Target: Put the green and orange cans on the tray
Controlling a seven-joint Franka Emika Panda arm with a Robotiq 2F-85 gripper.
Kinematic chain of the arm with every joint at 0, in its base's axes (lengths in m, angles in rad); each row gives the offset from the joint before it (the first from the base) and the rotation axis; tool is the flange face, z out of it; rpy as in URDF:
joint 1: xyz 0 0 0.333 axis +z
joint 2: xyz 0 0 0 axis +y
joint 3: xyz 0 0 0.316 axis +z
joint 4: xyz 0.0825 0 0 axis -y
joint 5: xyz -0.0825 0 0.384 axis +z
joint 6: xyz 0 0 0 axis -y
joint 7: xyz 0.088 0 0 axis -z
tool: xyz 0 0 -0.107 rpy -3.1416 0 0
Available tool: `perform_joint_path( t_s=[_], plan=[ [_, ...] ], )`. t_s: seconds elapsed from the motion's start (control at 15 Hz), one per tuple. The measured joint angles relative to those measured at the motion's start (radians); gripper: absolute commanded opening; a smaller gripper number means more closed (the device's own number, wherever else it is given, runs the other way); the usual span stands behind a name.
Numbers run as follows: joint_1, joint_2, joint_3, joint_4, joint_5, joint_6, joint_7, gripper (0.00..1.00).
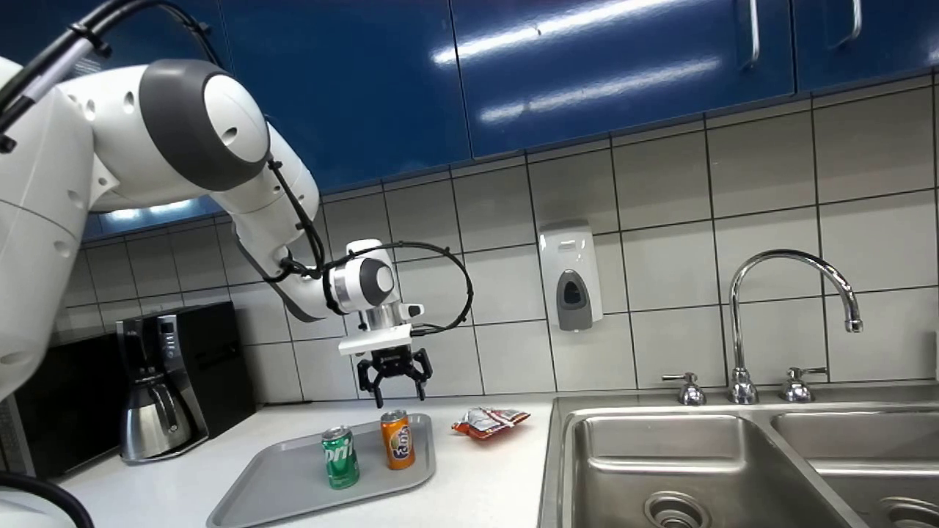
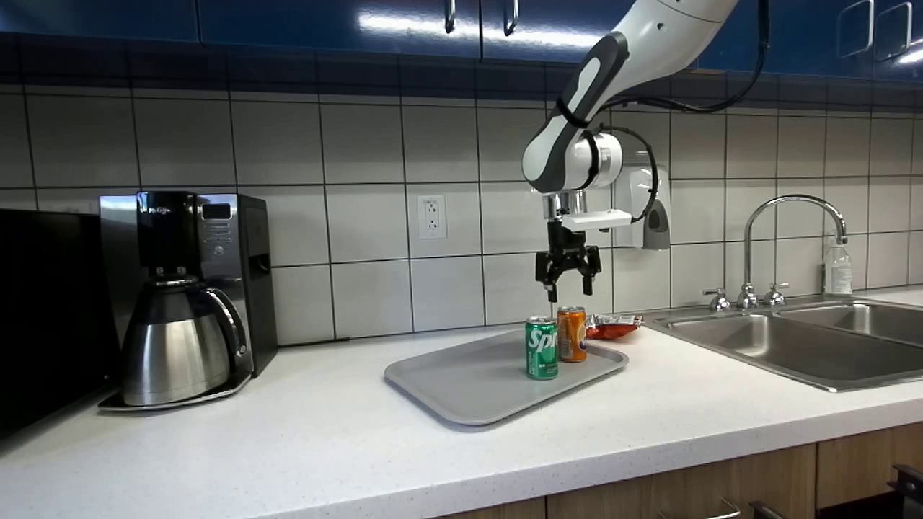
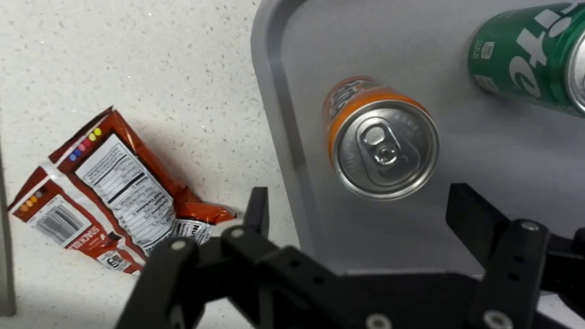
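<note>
Green can [image 1: 340,458] and orange can [image 1: 398,440] both stand upright on the gray tray [image 1: 286,473], below and left of center in an exterior view, near each other with a gap between them. In the wrist view the orange can is near the middle of the frame, its pull-tab top facing the camera, while the green can is cut off by the right edge at upper right. The gripper [image 1: 400,398] hangs above the cans in both exterior views, pointing down, its two fingers [image 3: 473,219] spread wide and holding nothing; the orange can is below and apart from the fingertips.

A red snack bag [image 3: 114,192] lies on the white counter [image 2: 288,454] beside the tray, at the lower left of the wrist view.

In an exterior view the coffee maker [image 2: 180,324] stands at the left, and a wall outlet [image 2: 433,216] is near the middle. In an exterior view the soap dispenser [image 1: 576,271] hangs right of center, with the faucet [image 1: 736,334] and the sink [image 1: 555,469] at the right and lower right. Blue cabinets [image 1: 352,95] run across the top.
</note>
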Motion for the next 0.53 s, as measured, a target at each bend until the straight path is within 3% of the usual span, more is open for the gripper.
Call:
perform_joint_path(
  t_s=[0.53],
  plan=[
    [-0.081,-0.029,-0.030,-0.033,0.004,-0.001,0.000,1.00]
  ],
)
